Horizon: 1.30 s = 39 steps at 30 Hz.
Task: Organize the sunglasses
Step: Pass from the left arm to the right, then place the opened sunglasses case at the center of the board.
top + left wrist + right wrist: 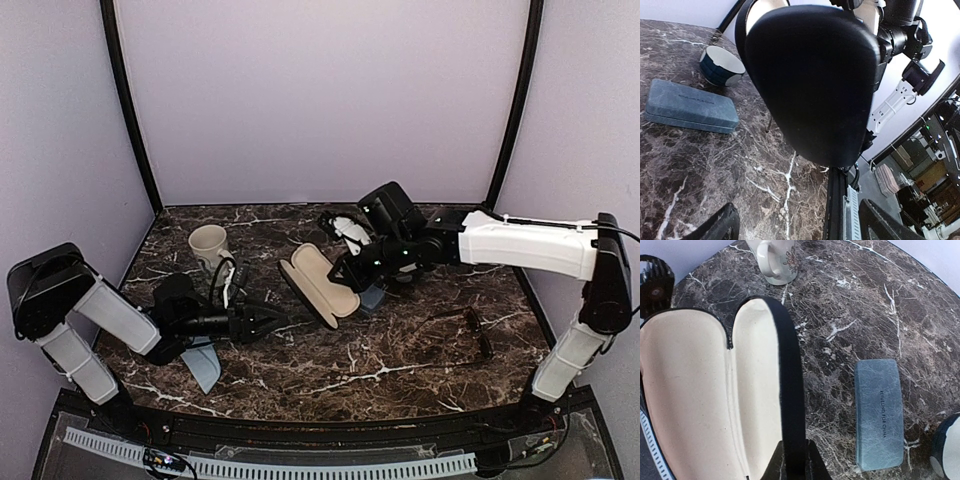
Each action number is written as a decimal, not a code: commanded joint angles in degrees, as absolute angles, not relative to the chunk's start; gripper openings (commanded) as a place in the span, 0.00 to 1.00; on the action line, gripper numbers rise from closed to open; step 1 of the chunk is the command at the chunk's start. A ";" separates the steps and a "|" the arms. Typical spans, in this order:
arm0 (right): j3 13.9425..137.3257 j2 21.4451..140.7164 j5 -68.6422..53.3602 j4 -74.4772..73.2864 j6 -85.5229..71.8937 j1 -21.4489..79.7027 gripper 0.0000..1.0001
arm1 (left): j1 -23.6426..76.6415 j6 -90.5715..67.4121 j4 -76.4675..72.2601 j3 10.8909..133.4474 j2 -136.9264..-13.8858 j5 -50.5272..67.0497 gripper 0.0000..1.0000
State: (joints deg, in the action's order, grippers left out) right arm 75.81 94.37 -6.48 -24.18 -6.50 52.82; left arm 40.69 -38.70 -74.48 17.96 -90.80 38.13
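Note:
One pair of sunglasses (466, 326) lies open on the marble at the right, apart from both grippers. The black glasses case (318, 285) stands open and tilted in the middle, its cream lining (690, 390) facing up. My right gripper (795, 466) is shut on the rim of the case's lid, and from above that gripper (346, 272) sits at the case's right end. My left gripper (797, 225) is open with nothing between its fingers. The case's black shell (810, 85) looms just ahead of it. In the top view the left gripper (264, 322) sits left of the case.
A blue-grey rectangular case (879, 412) lies shut beside the black case, also seen as the blue-grey case (690, 106). A dark blue cup (720, 65) stands past it. A cream mug (208, 243) stands at the back left. A blue-grey flat piece (205, 366) lies under the left arm.

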 commanded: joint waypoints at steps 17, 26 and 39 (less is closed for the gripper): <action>95.38 118.64 25.00 -31.09 17.26 62.03 0.08 | 40.03 -25.93 -4.49 29.88 -53.00 -4.42 0.87; 99.58 124.22 27.85 -31.07 25.58 64.40 0.09 | 39.43 -25.13 -3.58 31.45 -54.11 -5.37 0.90; 103.36 127.26 29.79 -33.31 26.75 64.59 0.35 | 38.94 -23.37 -3.65 32.49 -56.44 -4.92 0.92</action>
